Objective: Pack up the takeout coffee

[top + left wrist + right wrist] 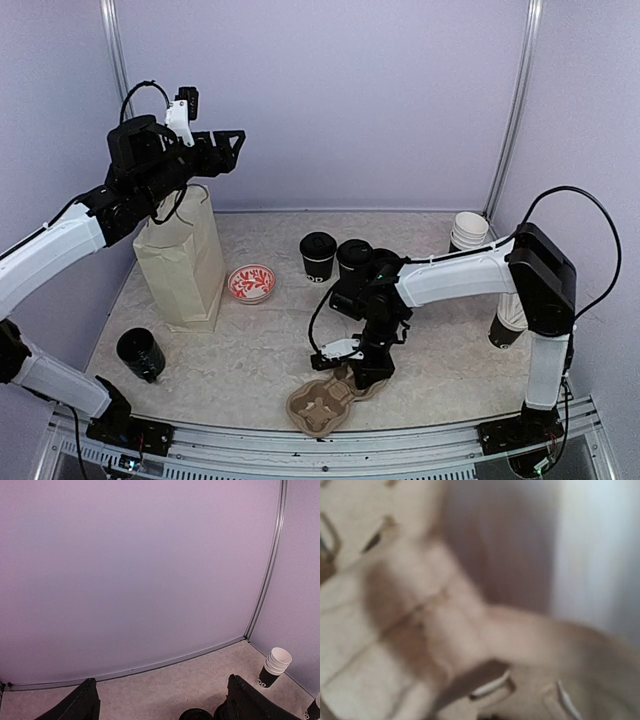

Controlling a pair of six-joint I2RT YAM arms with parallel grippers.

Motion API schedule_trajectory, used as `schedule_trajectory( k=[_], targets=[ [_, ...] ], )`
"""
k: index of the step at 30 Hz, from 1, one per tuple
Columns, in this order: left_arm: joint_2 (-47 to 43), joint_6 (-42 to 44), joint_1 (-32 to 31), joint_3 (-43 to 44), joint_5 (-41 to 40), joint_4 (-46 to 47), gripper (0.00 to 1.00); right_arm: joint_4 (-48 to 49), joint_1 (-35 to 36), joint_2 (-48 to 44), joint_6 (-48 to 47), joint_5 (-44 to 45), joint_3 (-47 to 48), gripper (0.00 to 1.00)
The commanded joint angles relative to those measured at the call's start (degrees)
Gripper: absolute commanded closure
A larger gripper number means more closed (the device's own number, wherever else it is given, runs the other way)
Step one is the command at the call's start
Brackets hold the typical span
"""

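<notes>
Kraft-paper bag [182,265] stands upright at nine o'clock on my speckled table [440,350]. My left gripper [228,140] hangs raised above it, fingers [85,705] spread wide with nothing between them. At six o'clock lies the pulp cup carrier [322,402]. My right gripper [368,376] is down at its two-o'clock corner, but that wrist view is a blur and I cannot tell whether the jaws are clamped. The takeout coffee [318,254] stands lidded near the table's middle, outside the carrier, with a like lidded cup [353,257] just at its three o'clock. A red-patterned dish [251,283] sits at its eight o'clock.
</notes>
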Motion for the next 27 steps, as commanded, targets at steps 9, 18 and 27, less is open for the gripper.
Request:
schedule_trajectory(
  k=[9, 18, 27],
  targets=[
    [4.3, 4.2, -5.1, 1.5, -3.4, -2.3, 0.14, -3.3, -10.7, -14.0, -4.0, -5.6, -19.5, 0.92],
    [4.8, 4.3, -5.7, 1.6, -3.7, -2.4, 0.14, -1.9, -10.8, -10.2, -5.3, -4.6, -12.0, 0.92],
    [4.8, 6.1, -7.7, 1.8, -5.5, -3.2, 0.13, 4.0, -19.5, -7.3, -1.8, -4.7, -10.9, 0.92]
  ],
)
